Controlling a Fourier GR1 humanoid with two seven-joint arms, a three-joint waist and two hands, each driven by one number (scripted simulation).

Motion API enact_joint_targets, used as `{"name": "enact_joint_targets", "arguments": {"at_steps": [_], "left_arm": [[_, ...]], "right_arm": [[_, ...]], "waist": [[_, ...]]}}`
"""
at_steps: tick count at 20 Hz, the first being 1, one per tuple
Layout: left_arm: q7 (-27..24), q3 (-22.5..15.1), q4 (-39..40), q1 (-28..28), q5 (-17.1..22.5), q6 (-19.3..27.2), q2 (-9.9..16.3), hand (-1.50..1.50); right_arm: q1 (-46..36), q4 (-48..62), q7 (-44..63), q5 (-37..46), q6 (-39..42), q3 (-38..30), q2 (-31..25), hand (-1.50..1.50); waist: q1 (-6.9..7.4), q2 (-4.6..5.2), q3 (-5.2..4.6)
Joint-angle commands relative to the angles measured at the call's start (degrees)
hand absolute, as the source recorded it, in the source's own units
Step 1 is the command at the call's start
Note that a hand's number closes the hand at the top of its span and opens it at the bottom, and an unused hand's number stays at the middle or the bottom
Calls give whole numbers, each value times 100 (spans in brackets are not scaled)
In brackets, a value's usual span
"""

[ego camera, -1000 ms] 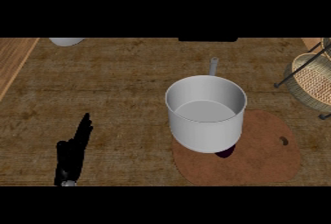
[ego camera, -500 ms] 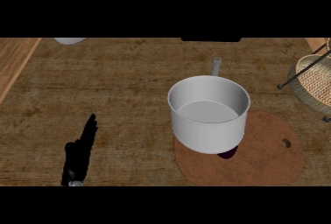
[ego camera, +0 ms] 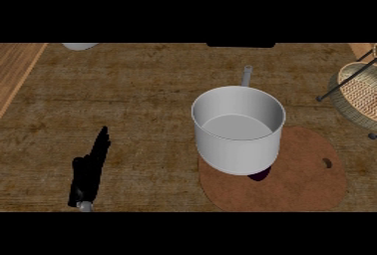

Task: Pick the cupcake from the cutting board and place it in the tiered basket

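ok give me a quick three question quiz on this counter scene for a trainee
1. True or false: the left hand is curled round the pot.
2. Where does the tiered basket show? A) right edge B) left edge C) bottom centre
3. Fill in: the pot's base overlaps the brown ____.

Key: 1 false, the hand is apart from the pot, fingers straight. 2 A. 3 cutting board; only a dark sliver, perhaps the cupcake, peeks from under the pot.

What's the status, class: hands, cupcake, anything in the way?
Left hand open, resting at lower left; right hand out of view. Cupcake on cutting board, mostly hidden. Pot stands over it. Tiered basket at right edge.
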Motion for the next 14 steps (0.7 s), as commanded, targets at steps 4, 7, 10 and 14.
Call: {"name": "enact_joint_targets", "arguments": {"at_steps": [4, 7, 10, 14], "left_arm": [[-110, -94, -57, 284, -53, -5, -81, 0], [62, 14, -23, -93, 29, -39, -47, 0], [127, 20, -179, 187, -6, -14, 34, 0], [-7, 131, 245, -291, -6, -19, 15, 0]], "right_arm": [[-930, 1319, -81, 534, -501, 244, 490, 150], [-797, 2167, -963, 213, -861, -265, 507, 150], [-956, 2126, -694, -412, -485, -682, 859, -150], [-1326, 2572, -1006, -708, -517, -1063, 800, -150]], "waist": [[1, -3, 0], [36, 36, 13], [1, -4, 11], [6, 43, 10]]}}
